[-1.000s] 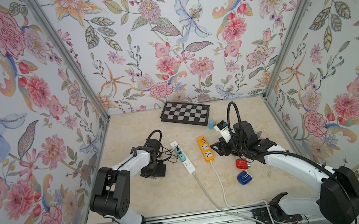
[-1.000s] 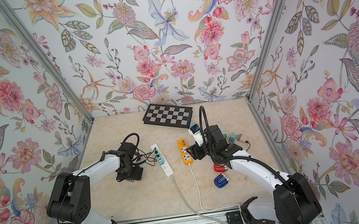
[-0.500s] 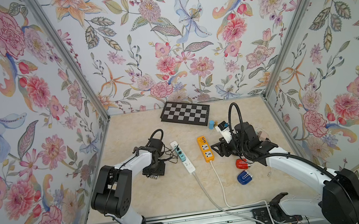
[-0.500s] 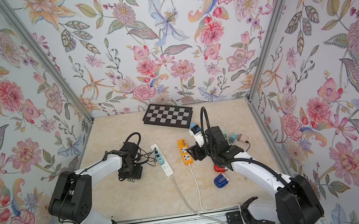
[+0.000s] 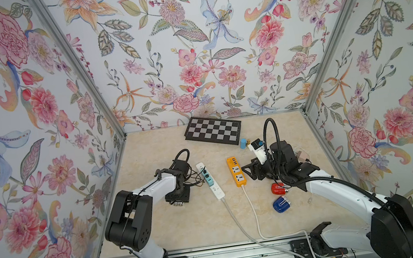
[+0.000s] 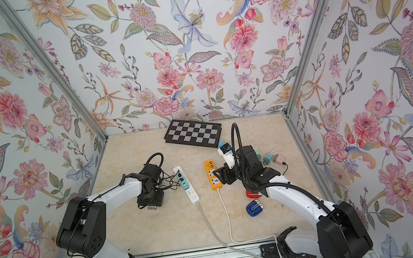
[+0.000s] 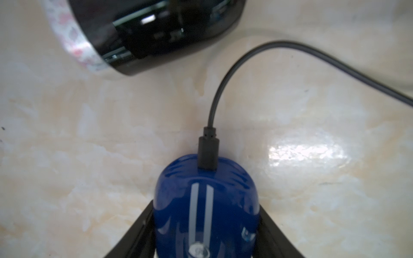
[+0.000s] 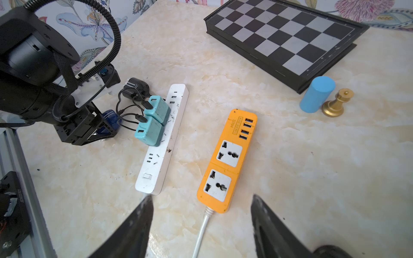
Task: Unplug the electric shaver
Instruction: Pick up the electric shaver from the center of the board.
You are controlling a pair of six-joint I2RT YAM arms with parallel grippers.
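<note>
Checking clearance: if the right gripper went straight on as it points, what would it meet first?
Probably the orange strip, at its cord end: it lies straight ahead of the open right gripper. How high the gripper sits is unclear.

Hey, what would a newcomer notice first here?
The loud floral wallpaper on every wall, then the orange power strip in the middle of the table and the chessboard by the back wall. In the left wrist view, a blue shaver, black cable plugged in, sits within the left end effector.
</note>
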